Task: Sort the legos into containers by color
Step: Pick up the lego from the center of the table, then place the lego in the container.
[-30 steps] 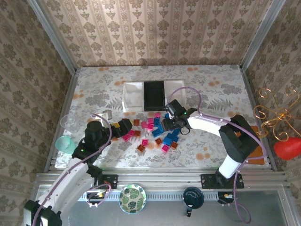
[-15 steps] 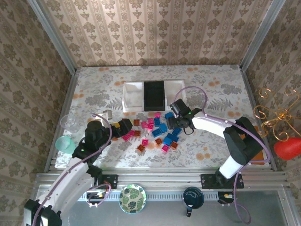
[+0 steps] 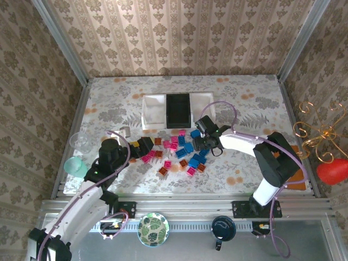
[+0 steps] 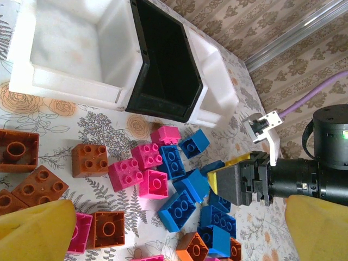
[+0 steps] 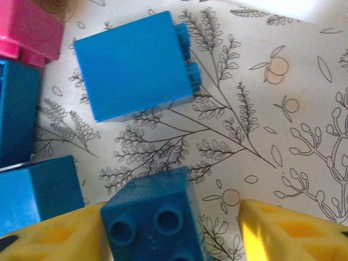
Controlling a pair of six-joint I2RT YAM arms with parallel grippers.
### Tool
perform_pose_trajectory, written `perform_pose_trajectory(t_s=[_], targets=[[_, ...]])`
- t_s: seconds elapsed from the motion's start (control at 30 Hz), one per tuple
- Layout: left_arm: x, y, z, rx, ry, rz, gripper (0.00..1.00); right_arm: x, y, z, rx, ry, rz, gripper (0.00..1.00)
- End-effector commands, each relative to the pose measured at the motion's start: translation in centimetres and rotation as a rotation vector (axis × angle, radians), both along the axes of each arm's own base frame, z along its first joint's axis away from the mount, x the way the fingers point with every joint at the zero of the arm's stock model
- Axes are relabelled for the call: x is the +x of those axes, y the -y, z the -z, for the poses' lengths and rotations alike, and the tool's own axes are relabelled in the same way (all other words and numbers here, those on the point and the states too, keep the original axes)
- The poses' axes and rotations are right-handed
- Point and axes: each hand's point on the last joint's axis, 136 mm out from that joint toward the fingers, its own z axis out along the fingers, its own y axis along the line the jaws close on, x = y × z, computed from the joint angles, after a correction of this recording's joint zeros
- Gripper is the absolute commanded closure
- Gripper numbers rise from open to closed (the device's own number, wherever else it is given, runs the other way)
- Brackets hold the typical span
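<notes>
The right pincer (image 3: 199,142) is down at the right side of the legos (image 3: 176,152), which lie scattered over the middle of the tabletop (image 3: 244,179) with magenta, blue and orange-brown all mixed together. Seen from its wrist, its yellow fingers (image 5: 51,236) straddle one blue brick (image 5: 149,220) that sits studs up. One pad touches the brick's side and the other stands a little off, with bare tabletop showing between. The pincer is part open and grips nothing. A second blue brick (image 5: 133,70) lies on its side just beyond.

The left pincer (image 3: 144,145) hangs at the pile's left side, spread wide and empty, with orange-brown and magenta bricks beneath it.

The trays (image 3: 154,111) sit joined in a row past the pile, toward the far edge. The black middle tray (image 3: 178,109) has a white one on either side.
</notes>
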Motion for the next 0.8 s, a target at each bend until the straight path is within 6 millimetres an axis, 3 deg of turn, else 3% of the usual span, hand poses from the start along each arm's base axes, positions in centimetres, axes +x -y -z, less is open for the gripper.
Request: perform_pose_trajectory(t_s=[0.0, 0.17, 0.27, 0.47, 0.53, 0.6, 0.77], targets=[[-0.1, 0.4, -0.6, -0.016, 0.018, 0.022, 0.00, 0.4, -0.9, -0.1, 0.038, 0.005, -0.020, 0.44], [-0.1, 0.4, -0.8, -0.016, 0.027, 0.019, 0.00, 0.4, -1.1, -0.9, 0.057, 0.030, -0.034, 0.63], [-0.1, 0.4, -0.8, -0.012, 0.027, 0.020, 0.00, 0.4, -0.9, -2.3, 0.069, 0.063, -0.038, 0.72], [0.1, 0.1, -1.3, 0.000, 0.041, 0.005, 0.00, 0.9, -0.9, -9.7, 0.155, 0.225, -0.034, 0.74], [0.2, -0.1, -1.4, 0.004, 0.046, -0.006, 0.00, 2.0, -0.9, -12.0, 0.178, 0.277, -0.015, 0.74], [0.4, -0.3, -1.5, 0.008, 0.045, -0.022, 0.00, 3.5, -0.8, -12.9, 0.166, 0.306, 0.019, 0.74], [0.3, -1.1, -1.4, 0.019, 0.022, -0.066, 0.00, 8.9, 0.6, -12.4, 0.120, 0.339, 0.159, 0.75]])
